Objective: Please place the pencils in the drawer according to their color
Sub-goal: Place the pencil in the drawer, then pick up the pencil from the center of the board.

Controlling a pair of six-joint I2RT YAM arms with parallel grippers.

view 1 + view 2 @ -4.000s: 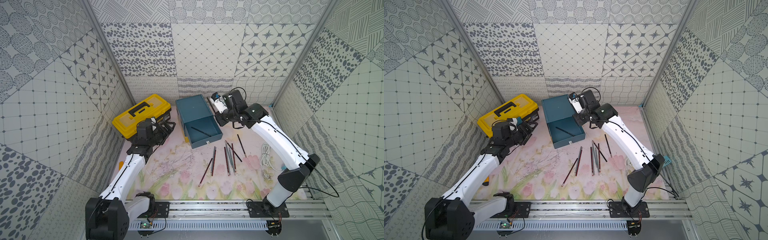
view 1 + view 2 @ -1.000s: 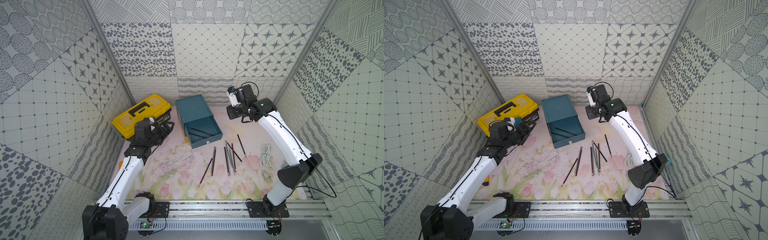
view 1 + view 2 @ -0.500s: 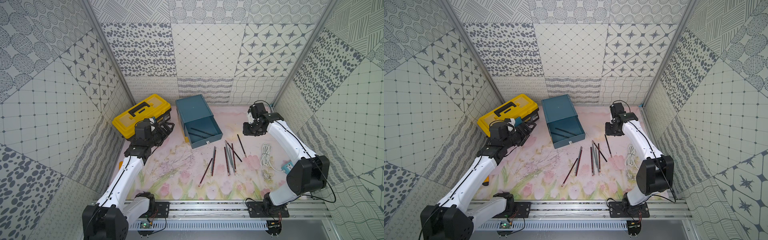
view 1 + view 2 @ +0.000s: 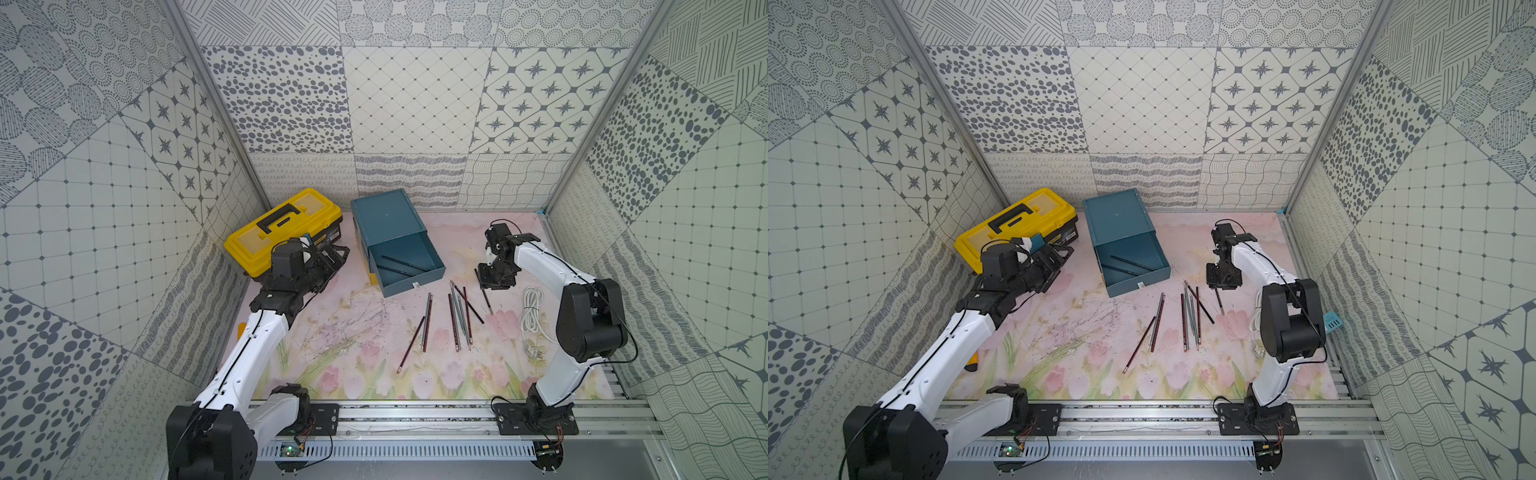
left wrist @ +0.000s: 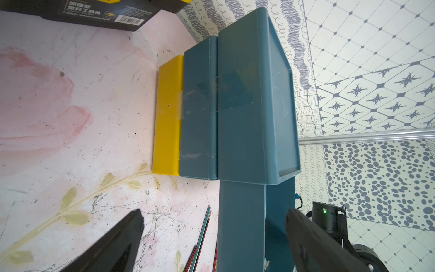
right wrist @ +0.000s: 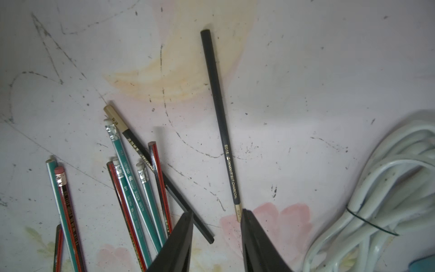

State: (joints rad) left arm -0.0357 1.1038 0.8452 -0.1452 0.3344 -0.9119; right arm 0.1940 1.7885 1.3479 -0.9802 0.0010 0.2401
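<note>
The teal drawer (image 4: 386,216) cabinet stands at the back, and its top drawer (image 4: 415,282) is pulled out with two black pencils (image 4: 403,262) inside, seen in both top views (image 4: 1131,262). Several red-striped, teal and black pencils (image 4: 457,316) lie loose on the mat. My right gripper (image 6: 216,213) hangs open low over the mat. The tan end of a lone black pencil (image 6: 219,113) lies on the mat below the fingers. My left gripper (image 5: 214,212) is open and empty, facing the cabinet's side (image 5: 247,106) and its yellow lowest drawer (image 5: 167,113).
A yellow-lidded black toolbox (image 4: 278,228) sits behind my left gripper (image 4: 332,259). A coiled white cable (image 4: 532,311) lies right of the pencils, close to my right gripper (image 4: 492,282). Patterned walls close in the mat on three sides.
My right arm has swung from beside the cabinet down to the lone black pencil. A second black pencil now lies in the open drawer. The left arm has not moved.
</note>
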